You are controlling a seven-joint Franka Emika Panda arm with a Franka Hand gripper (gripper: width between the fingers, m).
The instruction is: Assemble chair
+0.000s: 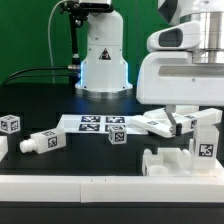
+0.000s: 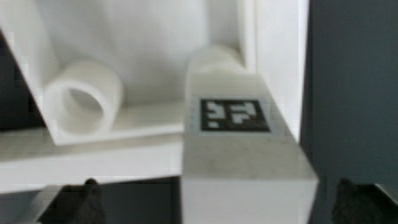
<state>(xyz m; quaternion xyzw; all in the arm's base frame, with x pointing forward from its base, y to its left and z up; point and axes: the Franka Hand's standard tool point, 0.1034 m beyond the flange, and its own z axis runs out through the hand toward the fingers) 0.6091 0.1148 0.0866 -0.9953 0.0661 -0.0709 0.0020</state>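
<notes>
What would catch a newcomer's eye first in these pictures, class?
The bulky white arm looming over the white chair parts at the exterior view's right comes first. Next, the black-and-white tags: on the marker board mid-table and on the loose block at that view's left. In the wrist view, a tagged white block fills the frame between the open fingers.
</notes>
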